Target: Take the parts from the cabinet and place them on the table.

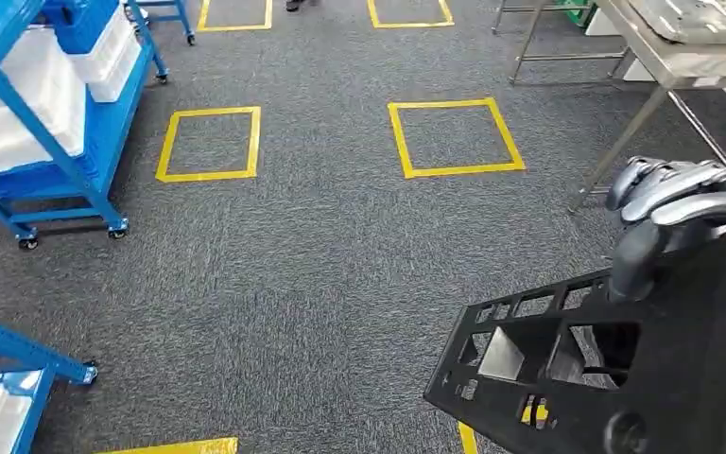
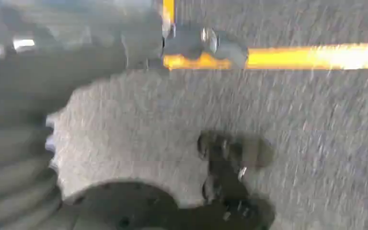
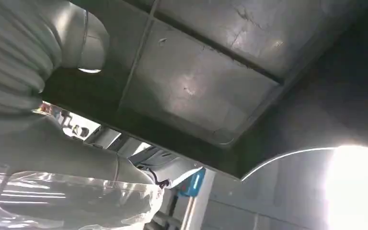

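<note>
I hold a black part [image 1: 614, 378] in my right hand [image 1: 676, 203], low at my right side in the head view. My grey fingers [image 1: 662, 194] curl over its upper edge, and the part slopes down and away from them toward the carpet. It is a flat black panel with a row of small rectangular cut-outs along one edge and two larger openings in the middle, through one of which a grey inner face shows. I can read no brand, label or writing on it. From my right wrist the underside of the black part [image 3: 206, 91] spreads across the view as a dull, scuffed sheet with a ridge running over it, and my right hand [image 3: 38, 143] lies against it behind its ribbed cover; no lettering shows there either.

My left hand [image 2: 24, 158] comes in blurred in the left wrist view, over grey carpet [image 2: 306, 143] crossed by a strip of yellow tape [image 2: 316, 56]. The blur is too heavy for me to tell whether its fingers are spread or curled.

Ahead of me the grey carpet [image 1: 321, 246] carries yellow taped squares [image 1: 456, 137], none with any marking inside. To my left stands a blue wheeled cabinet [image 1: 76, 151] stacked with white trays [image 1: 19, 104], and the corner of another blue rack [image 1: 19, 355] sits near my left foot. At the far right is a steel table [image 1: 681, 66] on thin legs, with a pale tray [image 1: 695, 21] resting on its top. The part is well apart from that table.
</note>
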Motion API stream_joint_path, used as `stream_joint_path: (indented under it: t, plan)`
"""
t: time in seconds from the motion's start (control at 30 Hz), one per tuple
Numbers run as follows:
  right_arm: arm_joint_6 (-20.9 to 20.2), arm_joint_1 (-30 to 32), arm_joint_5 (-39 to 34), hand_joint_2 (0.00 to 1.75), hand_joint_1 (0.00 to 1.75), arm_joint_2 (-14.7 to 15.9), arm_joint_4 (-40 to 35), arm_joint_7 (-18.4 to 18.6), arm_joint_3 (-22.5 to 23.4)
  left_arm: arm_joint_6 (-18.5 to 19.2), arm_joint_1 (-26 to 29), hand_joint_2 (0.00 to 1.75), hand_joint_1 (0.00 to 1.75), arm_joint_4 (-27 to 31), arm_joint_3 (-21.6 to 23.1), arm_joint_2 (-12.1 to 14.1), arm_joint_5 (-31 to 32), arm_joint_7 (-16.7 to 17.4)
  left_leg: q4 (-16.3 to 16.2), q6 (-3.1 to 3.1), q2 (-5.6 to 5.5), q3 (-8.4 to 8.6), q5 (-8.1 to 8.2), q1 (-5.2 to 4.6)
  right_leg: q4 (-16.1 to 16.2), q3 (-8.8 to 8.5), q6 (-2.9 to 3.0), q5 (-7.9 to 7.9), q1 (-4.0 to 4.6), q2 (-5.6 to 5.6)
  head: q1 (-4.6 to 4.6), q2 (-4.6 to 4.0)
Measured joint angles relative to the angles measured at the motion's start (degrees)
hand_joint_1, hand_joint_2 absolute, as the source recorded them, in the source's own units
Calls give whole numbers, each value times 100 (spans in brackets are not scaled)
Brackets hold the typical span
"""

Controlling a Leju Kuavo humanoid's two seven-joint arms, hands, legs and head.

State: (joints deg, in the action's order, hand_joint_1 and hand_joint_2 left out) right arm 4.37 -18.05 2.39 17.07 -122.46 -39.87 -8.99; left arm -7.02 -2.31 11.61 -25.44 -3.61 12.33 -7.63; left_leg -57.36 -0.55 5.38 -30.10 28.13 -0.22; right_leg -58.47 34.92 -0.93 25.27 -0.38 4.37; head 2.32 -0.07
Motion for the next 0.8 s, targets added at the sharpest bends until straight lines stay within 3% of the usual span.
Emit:
stream_joint_path:
  t: [0.1, 0.13, 0.17, 0.2, 0.23, 0.3, 0.33, 0.37, 0.43, 0.47, 0.5, 0.57, 0.63, 0.67, 0.7, 0.73, 0.8]
  plan:
    - [44, 55, 186, 175, 175, -85, -59, -4, -173, 26, -21, 175, 0, 0, -46, -4, -9, 20, 31, 84, 140, 56, 22, 9, -15, 31, 85, 19, 39, -204, 0, 2]
    - [76, 75, 238, 175, 175, -100, -100, -7, -218, 39, -32, 175, 0, 2, -57, -7, -9, 22, 34, 126, 184, 86, 50, 18, 31, 8, 134, 0, 14, -279, 0, 2]
    - [107, 105, 299, 175, 175, -133, -147, -9, -249, 70, -37, 175, 0, 2, -59, -9, 0, 11, -48, 166, -104, 66, 127, 50, 63, -26, 165, -20, -18, -325, 0, 0]
    - [129, 104, 334, 175, 175, -159, -181, -15, -288, 107, -32, 175, 0, 2, -61, -9, 2, -4, -324, 165, -336, -54, 321, 66, 66, -28, 201, -21, -27, -374, 0, 2]
    - [148, 120, 380, 175, 175, -188, -205, -15, -336, 120, -27, 175, 0, 2, -63, -11, 19, -15, -783, 172, -429, -265, 568, 69, 66, -27, 223, -20, -26, -432, 0, 0]
    - [153, 181, 439, 175, 175, -243, -227, -15, -384, 127, -3, 175, 0, 2, -63, -15, 48, -68, -1685, 184, -479, -716, 896, 69, 63, -24, 245, -19, 0, -583, 2, 2]
    - [155, 208, 465, 175, 175, -267, -240, -15, -391, 129, 4, 175, 0, 2, -63, -15, 57, -90, -1853, 177, -480, -831, 872, 69, 60, -26, 246, -19, 7, -666, 0, 2]
    - [155, 219, 485, 175, 175, -295, -254, -13, -408, 133, 2, 175, 0, 2, -63, -15, 85, -107, -1711, 164, -483, -800, 690, 68, 54, -33, 245, -19, 10, -759, 0, 0]
    - [151, 220, 498, 175, 175, -323, -282, -11, -422, 162, -13, 175, 0, 2, -63, -13, 101, -133, -816, 119, -579, -444, 114, 71, 29, -48, 236, -13, 10, -928, 0, 2]
    - [146, 222, 498, 175, 175, -339, -297, -11, -422, 171, -12, 175, 0, 2, -65, -9, 103, -133, -334, 94, -771, -246, -133, 78, 16, -50, 220, -3, 4, -995, 0, 0]
    - [131, 222, 498, 175, 175, -356, -297, -17, -422, 175, -7, 175, 0, 2, -72, 2, 103, -133, -137, 82, -1033, -176, -68, 91, -8, -22, 185, -2, 29, -1060, 0, 0]
    - [96, 237, 480, 175, 175, -367, -297, -15, -422, 175, -30, 175, 0, 2, -76, 2, 103, -133, -75, 77, -937, -163, -69, 75, -10, 37, 109, -36, -21, -1185, 0, 0]
    - [50, 255, 445, 175, 175, -376, -297, -15, -424, 171, -54, 175, 0, 2, -87, 2, 103, -109, -38, 11, -815, -126, -104, 64, 36, 48, 17, -79, -26, -1328, 0, 0]
    - [41, 269, 419, 175, 175, -376, -297, -13, -422, 162, -71, 175, 0, 2, -94, 4, 103, -96, 25, -44, -718, -104, -152, 102, -35, 60, 21, -36, -38, -1162, 0, 0]
    - [16, 245, 378, 175, 175, -376, -297, -15, -419, 142, -71, 175, 0, 2, -105, 4, 103, -90, 52, -71, -665, -94, -164, 87, -218, 159, 0, 110, 5, -789, -4, 0]
    - [-9, 230, 362, 175, 175, -382, -297, -9, -422, 114, -64, 175, 0, 2, -116, 2, 103, -81, 52, -96, -590, -100, -163, 70, -608, 348, -31, 344, -2, -597, 0, 0]
    - [-79, 235, 350, 175, 175, -408, -293, -9, -422, 94, -40, 175, 0, 2, -153, 4, 116, -35, 49, -103, -430, -105, -156, 47, -1526, 795, -74, 717, -37, -499, -2, 2]
